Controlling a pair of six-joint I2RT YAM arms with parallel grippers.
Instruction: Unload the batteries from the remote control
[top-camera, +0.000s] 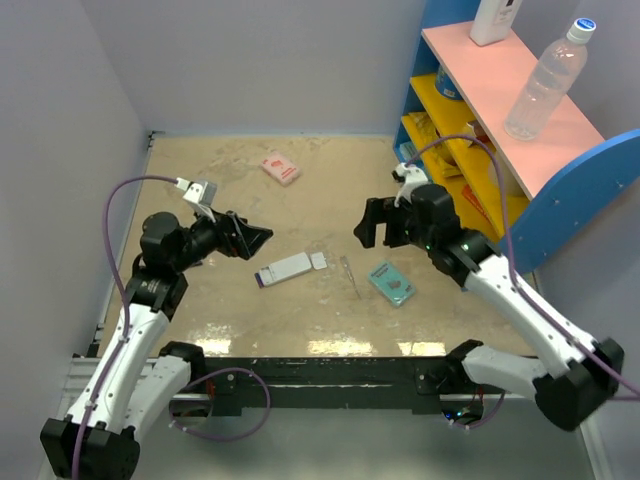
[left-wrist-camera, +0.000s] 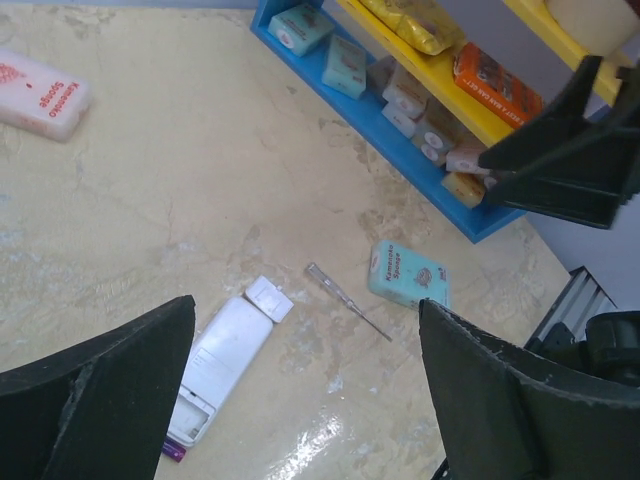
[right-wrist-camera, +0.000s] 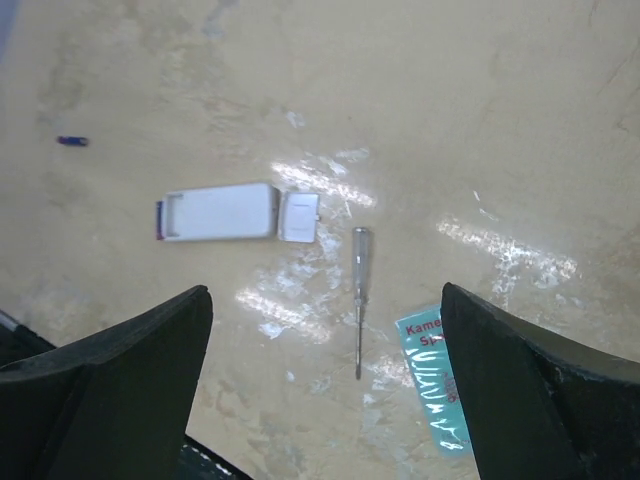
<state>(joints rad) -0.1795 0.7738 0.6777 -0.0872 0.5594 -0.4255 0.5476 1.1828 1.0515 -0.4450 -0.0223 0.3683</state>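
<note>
Two grippers spread wide, empty: left gripper (top-camera: 262, 244) at 9 o'clock, right gripper (top-camera: 372, 234) at 2 o'clock of slim white plastic remote control (top-camera: 286, 268) on beige surface (top-camera: 300, 190).

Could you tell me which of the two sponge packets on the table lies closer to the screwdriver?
The teal packet, just right of the screwdriver in the top view; the pink packet lies far off towards the back.
</note>
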